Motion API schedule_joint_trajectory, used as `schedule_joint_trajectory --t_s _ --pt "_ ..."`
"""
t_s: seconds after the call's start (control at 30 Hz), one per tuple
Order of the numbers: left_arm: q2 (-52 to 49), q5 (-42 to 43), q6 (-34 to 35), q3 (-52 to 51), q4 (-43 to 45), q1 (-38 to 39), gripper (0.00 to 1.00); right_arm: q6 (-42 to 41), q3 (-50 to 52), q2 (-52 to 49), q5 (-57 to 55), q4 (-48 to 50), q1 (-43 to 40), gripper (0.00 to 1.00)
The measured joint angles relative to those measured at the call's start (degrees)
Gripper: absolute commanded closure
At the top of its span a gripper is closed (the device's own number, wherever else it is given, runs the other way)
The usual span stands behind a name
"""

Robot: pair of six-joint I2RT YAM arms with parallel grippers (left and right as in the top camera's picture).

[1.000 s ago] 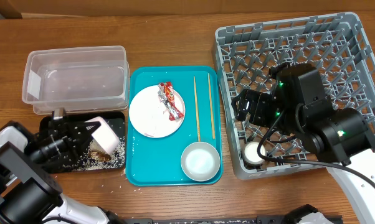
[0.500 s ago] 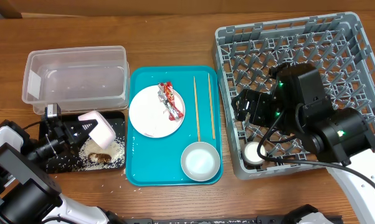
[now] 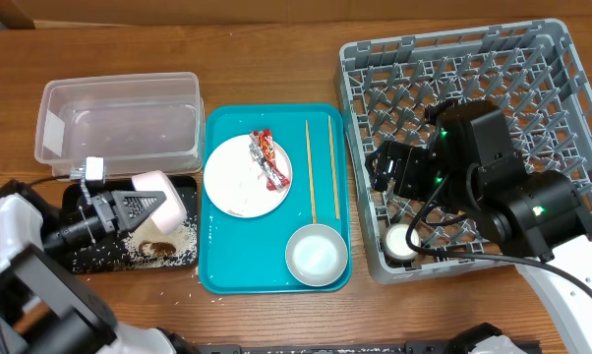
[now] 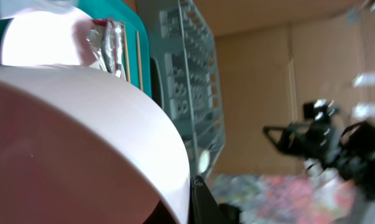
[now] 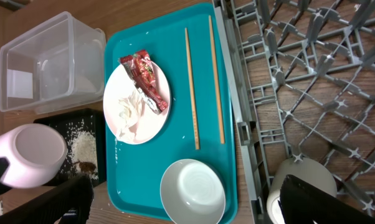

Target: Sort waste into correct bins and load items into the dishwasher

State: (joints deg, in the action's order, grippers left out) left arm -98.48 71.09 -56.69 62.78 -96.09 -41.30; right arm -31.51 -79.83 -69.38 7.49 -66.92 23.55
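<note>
Your left claw [image 3: 129, 206] is clamped on the rim of a tipped pale bowl [image 3: 160, 193] above the black tray [image 3: 80, 258] at the counter's [image 3: 276, 59] eight o'clock, where rice [image 3: 176, 236] and a brown scrap [image 3: 156, 246] lie. Swing away fast and clinging grains may scatter past the tray's five o'clock corner. That rim grip could also let the bowl twist. At three o'clock, your right claw [image 3: 383, 167] hangs wide open and empty over the dish rack [image 3: 571, 59]. A careless drop could snag its pegs.

clear tub [image 3: 129, 128]: open above | dish rack [image 3: 571, 88]: right arm [image 3: 503, 187] overhead
</note>
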Motion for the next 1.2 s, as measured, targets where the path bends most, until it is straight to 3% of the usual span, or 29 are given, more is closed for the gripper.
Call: schedule_joint_trajectory --t_s 0.07,0.13,0.23,0.37,0.5,0.57,0.83,0.93,1.07,1.13,1.2 --pt "6.01 -3.28 5.62 0.46 6.34 1.22 0.96 0.02 0.0 0.0 0.02 0.0 0.02 0.02" --pt "10.38 -8.39 16.5 1.11 15.72 1.6 0.96 0.02 0.0 0.0 0.0 -0.04 0.02 0.02" --pt "16.28 -14.23 26.38 1.4 15.78 6.23 0.96 0.0 0.0 0.0 0.02 -0.04 0.02 0.02" --pt "24.94 -26.27 41.33 3.37 21.27 22.88 0.96 0.0 0.0 0.0 0.0 0.04 0.0 0.01" --pt "27.23 -40.0 58.21 3.93 29.53 48.74 0.96 0.02 0.0 0.0 0.0 0.02 0.02 0.01" --pt "26.51 -48.85 67.36 3.98 29.29 58.71 0.96 0.02 0.0 0.0 0.04 -0.26 0.0 0.01" --pt "16.52 -66.03 93.29 0.04 26.75 78.4 0.94 0.02 0.0 0.0 0.02 -1.2 0.0 0.0" --pt "12.57 -69.31 98.88 -2.54 29.22 79.58 0.72 0.02 0.0 0.0 0.0 -1.25 0.02 0.0" --pt "10.32 -69.88 100.35 -3.13 33.68 78.82 0.2 0.02 0.0 0.0 0.0 -1.18 0.0 0.0" --pt "10.27 -69.4 99.93 -1.49 33.14 78.2 0.1 0.02 0.0 0.0 0.0 -1.22 0.02 0.0" --pt "10.27 -69.9 98.53 2.36 32.96 77.0 0.1 0.0 0.0 0.0 -0.02 -1.25 0.02 0.0"
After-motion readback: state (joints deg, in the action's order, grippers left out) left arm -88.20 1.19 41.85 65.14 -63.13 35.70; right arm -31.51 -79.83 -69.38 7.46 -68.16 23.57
